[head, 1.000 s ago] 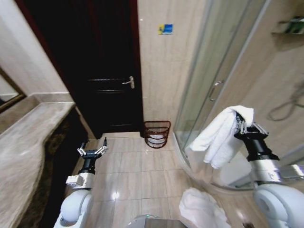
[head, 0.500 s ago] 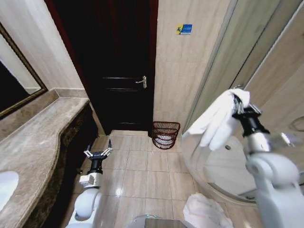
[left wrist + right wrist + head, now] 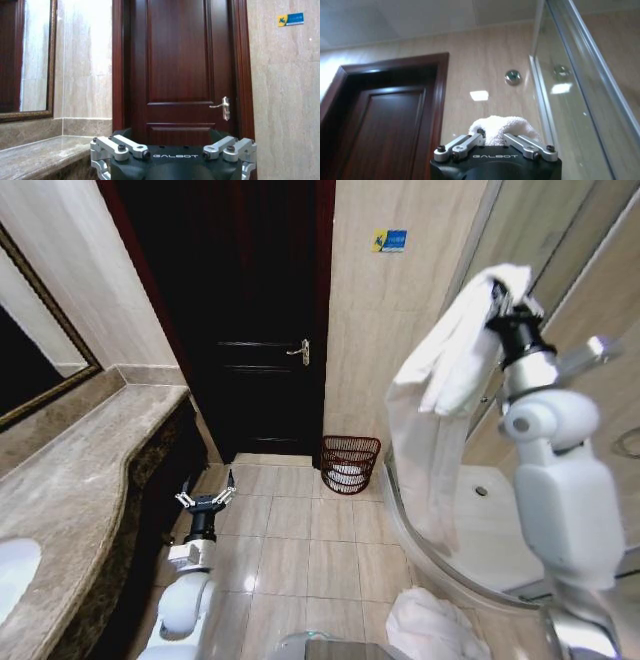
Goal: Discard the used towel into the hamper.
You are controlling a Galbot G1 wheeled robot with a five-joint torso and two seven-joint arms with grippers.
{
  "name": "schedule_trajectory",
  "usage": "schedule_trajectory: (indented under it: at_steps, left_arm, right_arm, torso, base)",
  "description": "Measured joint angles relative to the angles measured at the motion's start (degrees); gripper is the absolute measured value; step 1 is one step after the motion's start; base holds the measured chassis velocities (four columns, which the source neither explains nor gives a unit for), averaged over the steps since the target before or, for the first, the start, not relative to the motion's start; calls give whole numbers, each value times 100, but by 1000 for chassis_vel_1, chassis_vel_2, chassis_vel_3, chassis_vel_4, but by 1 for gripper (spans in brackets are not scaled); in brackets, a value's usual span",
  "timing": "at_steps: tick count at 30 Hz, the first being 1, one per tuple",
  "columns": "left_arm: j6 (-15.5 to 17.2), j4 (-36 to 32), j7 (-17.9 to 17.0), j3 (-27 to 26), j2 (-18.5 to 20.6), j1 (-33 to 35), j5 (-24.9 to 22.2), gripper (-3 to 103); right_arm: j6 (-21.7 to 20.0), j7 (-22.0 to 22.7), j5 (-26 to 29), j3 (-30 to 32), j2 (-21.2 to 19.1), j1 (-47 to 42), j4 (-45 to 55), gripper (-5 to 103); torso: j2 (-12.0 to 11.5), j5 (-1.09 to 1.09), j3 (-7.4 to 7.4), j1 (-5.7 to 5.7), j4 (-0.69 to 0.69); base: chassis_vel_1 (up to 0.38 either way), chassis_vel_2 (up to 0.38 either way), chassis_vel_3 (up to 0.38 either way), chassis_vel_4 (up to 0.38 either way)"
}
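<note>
Right gripper (image 3: 503, 302) raised high on the right, near the top of the head view, jaws clamped on a white towel (image 3: 440, 395). Towel bunched at the grip, rest hangs down long in front of the glass shower enclosure (image 3: 560, 240), lower end well above the tiled floor (image 3: 300, 545). In the right wrist view a wad of the towel (image 3: 500, 129) sits pinched between the fingers (image 3: 462, 146), with the door frame and glass panel behind.

Hamper (image 3: 350, 464): dark reddish-brown open-weave basket, standing upright on the floor against the beige wall, just right of the dark wooden door (image 3: 250, 330) and beside the shower's curved base edge. Something white inside it, can't tell what. Hamper is well below and to the left of the held towel, not touching it.

Left gripper (image 3: 205, 500) low on the left, next to the front edge of the marble vanity counter (image 3: 70, 480), jaws apart, holding nothing; left wrist view has its fingers (image 3: 120, 147) spread, facing the door handle (image 3: 223, 108).

Second white towel (image 3: 430, 625) in a heap on the floor at the bottom, near the shower base.
</note>
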Motion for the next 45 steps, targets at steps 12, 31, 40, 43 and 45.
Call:
schedule_trajectory:
  at_steps: [12,31,40,43,45]
  left_arm:
    - [-141,-102,32,-208,-45,171,-31,100]
    - [-428,-470,144,-252,-220,412,-171,100]
    - [-552,-491,173,-446,-104,468,-404,100]
    - [-552,-491,180,-493,-81,438,-422,100]
    - [-553,-500,192,-515,-86,429,-434,100]
  right_arm:
    - [-92,327,671,-1238,-256,2069,-952,3]
    - [-190,955,1235,-3524,592,5614,-3196,3]
    - [-436,1171,1346,-3977,953,6262,-3473,3]
    - [-508,1168,1327,-3980,953,6268,-3470,3]
    - [-527,1146,1318,-3980,941,6268,-3469,3]
  torso:
    - [0,0,0,0,2]
    - [1,-4,-1,0,1]
    - [1,-1,-1,0,1]
    - [1,-1,-1,0,1]
    - [1,-1,-1,0,0]
  base:
    - [0,0,0,0]
    - [0,0,0,0]
    - [0,0,0,0]
    - [0,0,0,0]
    - [0,0,0,0]
